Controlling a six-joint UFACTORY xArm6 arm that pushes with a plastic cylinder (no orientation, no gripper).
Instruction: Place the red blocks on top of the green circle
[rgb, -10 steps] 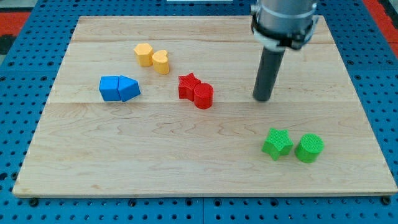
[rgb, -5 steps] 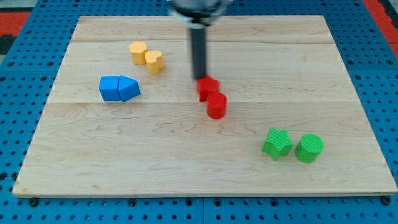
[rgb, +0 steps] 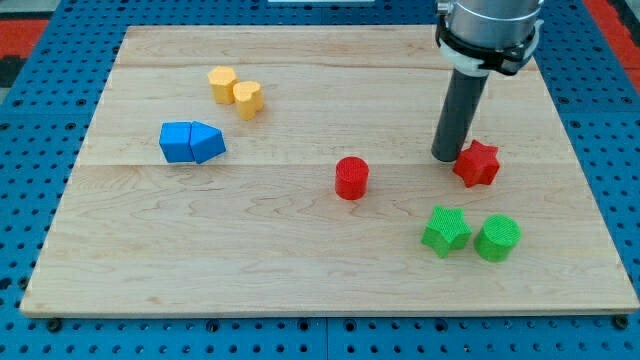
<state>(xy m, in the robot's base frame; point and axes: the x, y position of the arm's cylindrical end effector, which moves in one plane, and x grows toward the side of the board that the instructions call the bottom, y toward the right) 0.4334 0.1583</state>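
The red star block (rgb: 477, 164) lies right of the board's middle, above the green blocks. My tip (rgb: 446, 157) stands just to its left, touching or nearly touching it. The red cylinder (rgb: 351, 178) stands alone near the board's centre, well left of the tip. The green cylinder (rgb: 497, 238) sits at the lower right, with the green star (rgb: 445, 231) just to its left. The red star is a short way above the green cylinder and apart from it.
Two yellow blocks (rgb: 235, 90) sit side by side at the upper left. A blue cube and blue wedge (rgb: 191, 142) touch each other at the left. The wooden board (rgb: 140, 260) lies on a blue pegboard.
The rod swung left behind the red pair, then back right. The red star moved far right, away from the red cylinder, which shifted slightly right and down. The yellow blocks moved slightly left.
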